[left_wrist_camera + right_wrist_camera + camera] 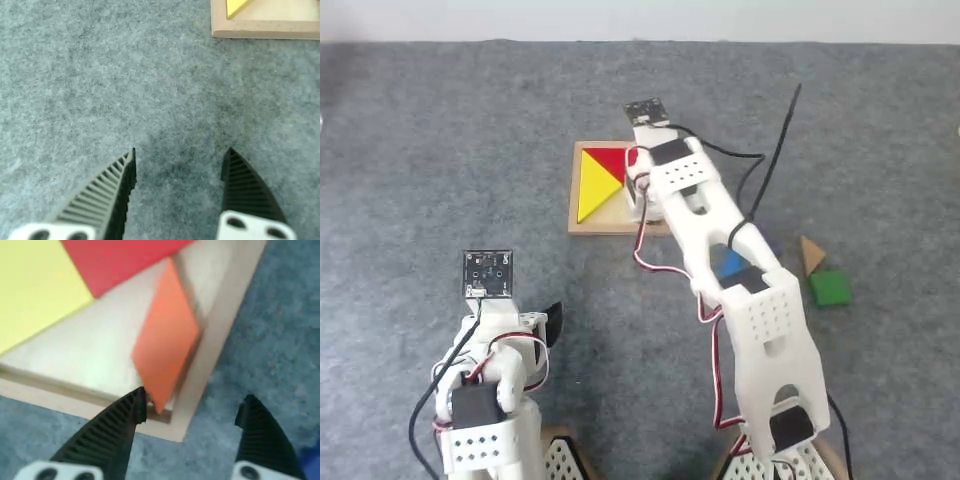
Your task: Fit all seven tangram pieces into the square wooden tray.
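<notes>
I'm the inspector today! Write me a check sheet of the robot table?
Surface: grey carpet.
Job's things: yellow piece, red piece and orange piece in the wooden tray; blue piece, brown triangle and green square outside it.
Clutter: nothing seen.
Pincers: left pincer open above bare carpet; right pincer open over the tray's corner.
Cables: black cable and red-white wires along the right arm.
Surroundings: pale strip beyond the carpet.
</notes>
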